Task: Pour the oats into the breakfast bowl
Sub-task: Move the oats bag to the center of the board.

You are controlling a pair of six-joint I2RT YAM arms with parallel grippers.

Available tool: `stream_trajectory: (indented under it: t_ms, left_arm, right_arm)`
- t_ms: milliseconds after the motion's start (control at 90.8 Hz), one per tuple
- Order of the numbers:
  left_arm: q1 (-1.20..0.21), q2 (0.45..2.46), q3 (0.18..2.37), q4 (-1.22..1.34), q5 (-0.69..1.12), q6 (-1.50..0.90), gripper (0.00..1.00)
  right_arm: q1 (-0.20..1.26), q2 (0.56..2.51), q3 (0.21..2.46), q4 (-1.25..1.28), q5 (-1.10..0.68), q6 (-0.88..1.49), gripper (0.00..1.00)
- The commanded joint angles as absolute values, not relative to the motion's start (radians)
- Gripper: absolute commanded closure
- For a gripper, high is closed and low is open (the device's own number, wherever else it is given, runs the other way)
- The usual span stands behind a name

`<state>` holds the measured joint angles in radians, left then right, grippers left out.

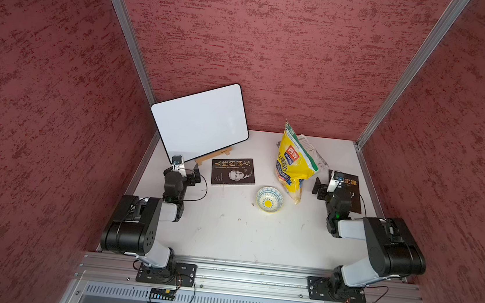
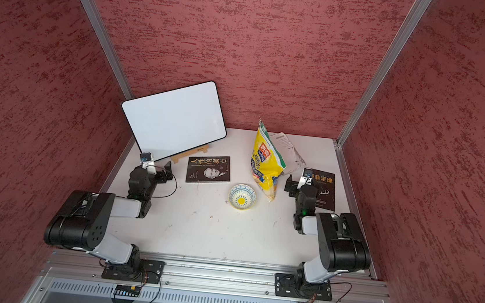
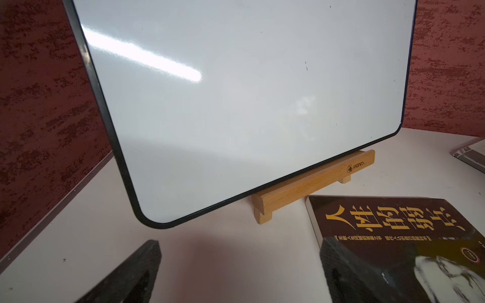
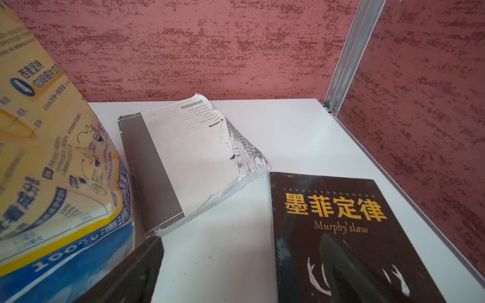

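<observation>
Quick look at the setup: the big crinkly yellow plastic oats bag (image 1: 293,163) with the green top band stands upright, roughly at 1 o'clock on the white table (image 1: 242,234). Its bottom corner is just beside the small round ceramic breakfast bowl (image 1: 269,199), which is white and blue inside with a yellow flower centre. The bowl sits a bit right of the middle, at about 7 o'clock from the bag, and the flower is in plain sight in both top views. I can't see any flakes, only the bag. The left gripper (image 3: 240,249) is out at 9 o'clock, its fingers spread wide with nothing between them, facing the black-framed white whiteboard (image 1: 200,121) that leans on a pale wooden stand (image 3: 312,183) at 11 o'clock. A black paperback with gold lettering and a face (image 1: 233,172) lies flat between that gripper and the bag. The right gripper (image 4: 241,244) is at 3 o'clock, also spread wide and holding nothing, hanging partly over a black "Murphy's law" book (image 4: 341,223). The bag is close on its inner side but not touching. A tattered white booklet (image 4: 189,157) lies behind the bag.
</observation>
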<state>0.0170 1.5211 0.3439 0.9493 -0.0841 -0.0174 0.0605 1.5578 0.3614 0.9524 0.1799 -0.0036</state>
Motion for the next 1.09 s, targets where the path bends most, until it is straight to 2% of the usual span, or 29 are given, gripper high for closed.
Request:
stream_trajectory:
  t_ms: [0, 132, 253, 320, 430, 562, 661, 760, 870, 1080]
  left_arm:
    - [0.013, 1.529, 0.357, 0.946, -0.084, -0.005, 0.0]
    - [0.012, 1.53, 0.356, 0.946, -0.084, -0.005, 0.0]
    - [0.014, 1.53, 0.357, 0.946, -0.084, -0.005, 0.0]
    - [0.013, 1.529, 0.356, 0.946, -0.083, -0.006, 0.0]
    - [0.015, 1.528, 0.355, 0.951, -0.084, -0.006, 0.0]
    - [0.0, 1.473, 0.312, 0.989, -0.137, -0.008, 0.0]
    - [-0.063, 1.364, 0.302, 0.917, -0.267, 0.028, 0.0]
    - [-0.103, 1.211, 0.36, 0.706, -0.3, 0.031, 0.0]
    - [-0.11, 1.072, 0.439, 0.526, -0.23, -0.13, 0.0]
    - [-0.144, 1.02, 0.558, 0.244, 0.011, -0.312, 0.0]
  right_arm:
    - [0.054, 1.549, 0.365, 0.961, 0.199, 0.009, 0.01]
    - [0.046, 1.538, 0.354, 0.968, 0.213, 0.026, 0.01]
    - [0.03, 1.489, 0.316, 0.995, 0.149, 0.021, 0.01]
    - [0.03, 1.419, 0.317, 0.925, 0.146, 0.019, 0.01]
    - [0.029, 1.216, 0.386, 0.605, 0.142, 0.026, 0.01]
    - [0.029, 1.003, 0.563, 0.143, 0.024, 0.083, 0.01]
    - [0.032, 0.933, 0.751, -0.145, -0.086, 0.142, 0.01]
    - [0.047, 0.954, 0.938, -0.356, -0.224, 0.15, 0.01]
    - [0.063, 1.05, 1.156, -0.588, -0.289, 0.105, 0.01]
    - [0.112, 1.258, 1.458, -0.865, -0.304, -0.029, 0.02]
